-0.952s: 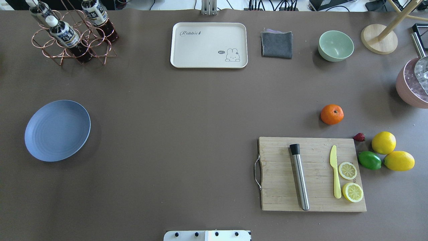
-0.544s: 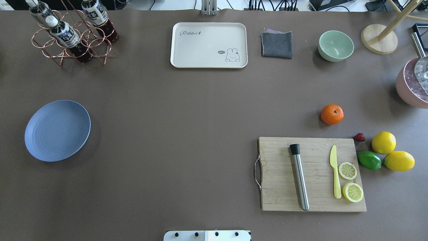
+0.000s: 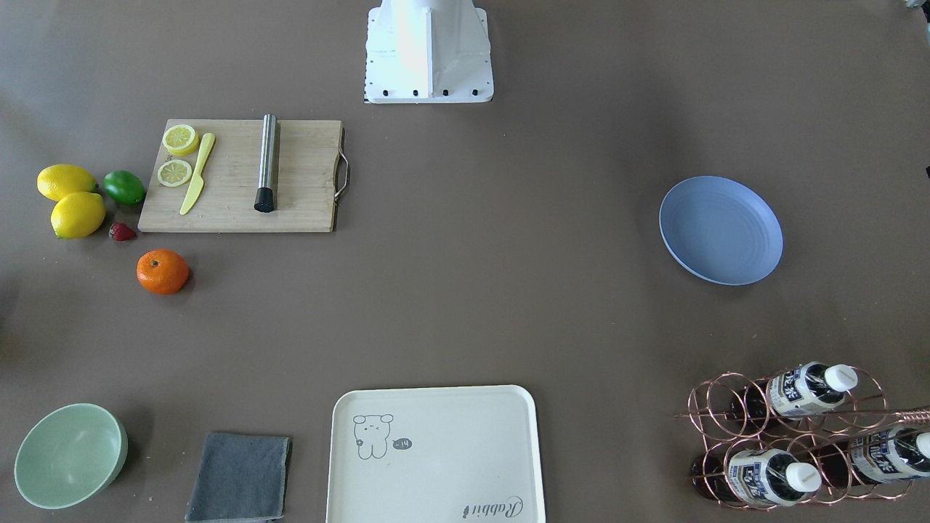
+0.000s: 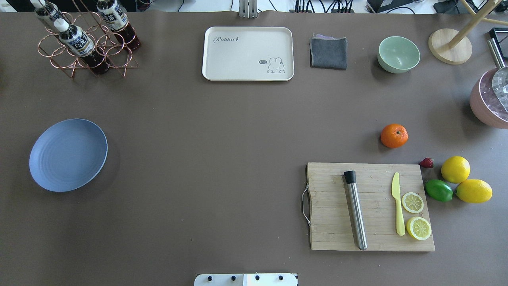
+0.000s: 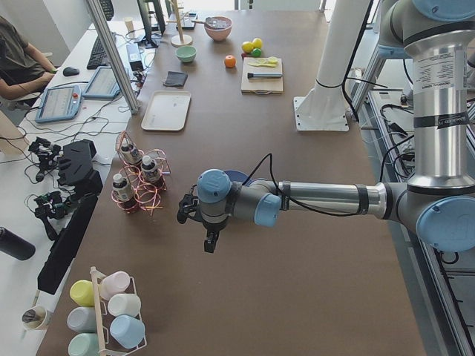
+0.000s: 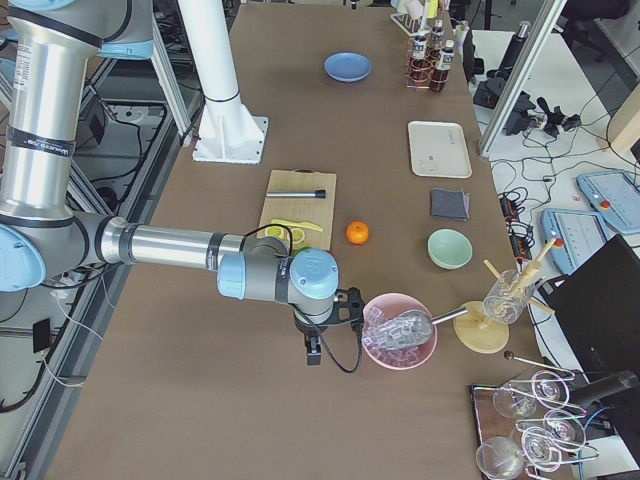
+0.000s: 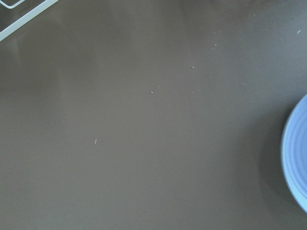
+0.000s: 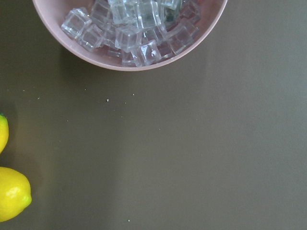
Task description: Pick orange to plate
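Note:
The orange sits on the brown table just beyond the cutting board, also seen in the front view as the orange. The blue plate lies bare at the far left of the table, and its rim shows at the right edge of the left wrist view. Neither gripper appears in the overhead or front views. My left gripper hangs near the plate and my right gripper hangs beside the pink bowl, well short of the orange. I cannot tell whether either is open or shut.
A wooden cutting board carries a steel muddler, a yellow knife and lemon halves. Two lemons, a lime and a strawberry lie right of it. A pink bowl of ice, green bowl, grey cloth, cream tray and bottle rack stand along the far edge.

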`<state>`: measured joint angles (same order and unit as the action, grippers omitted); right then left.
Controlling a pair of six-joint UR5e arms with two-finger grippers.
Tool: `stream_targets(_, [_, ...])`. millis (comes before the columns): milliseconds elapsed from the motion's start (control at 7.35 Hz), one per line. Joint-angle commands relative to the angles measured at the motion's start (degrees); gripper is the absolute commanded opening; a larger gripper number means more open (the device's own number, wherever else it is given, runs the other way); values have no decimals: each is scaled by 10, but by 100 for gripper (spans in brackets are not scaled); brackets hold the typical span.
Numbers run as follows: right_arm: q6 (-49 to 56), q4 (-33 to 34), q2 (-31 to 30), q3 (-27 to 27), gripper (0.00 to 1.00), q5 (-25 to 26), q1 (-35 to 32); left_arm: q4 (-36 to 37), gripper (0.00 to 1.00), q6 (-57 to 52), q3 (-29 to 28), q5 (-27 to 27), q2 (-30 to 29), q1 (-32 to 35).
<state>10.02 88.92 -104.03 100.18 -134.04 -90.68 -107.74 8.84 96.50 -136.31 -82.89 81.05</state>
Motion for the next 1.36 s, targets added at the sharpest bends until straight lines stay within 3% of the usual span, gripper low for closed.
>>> stream_targets(0, [0,-1,-1,0,100,-4,1,-91,98,112,-18,3,1,-61])
stream_targets(272, [3,-1,-2,0,100,-5,1,-119,98,141,-18,4,0,-94])
stream_targets(544, [6,-1,-8,0,100,-10,1,-176,97,202,-45,81,-12,-179])
stream_targets(816, [10,-1,-9,0,100,-10,1,-257,95,257,-99,83,-30,-198])
stream_targets(1224, [11,-1,-10,0,100,-10,1,-261,87,288,-98,82,-45,-222])
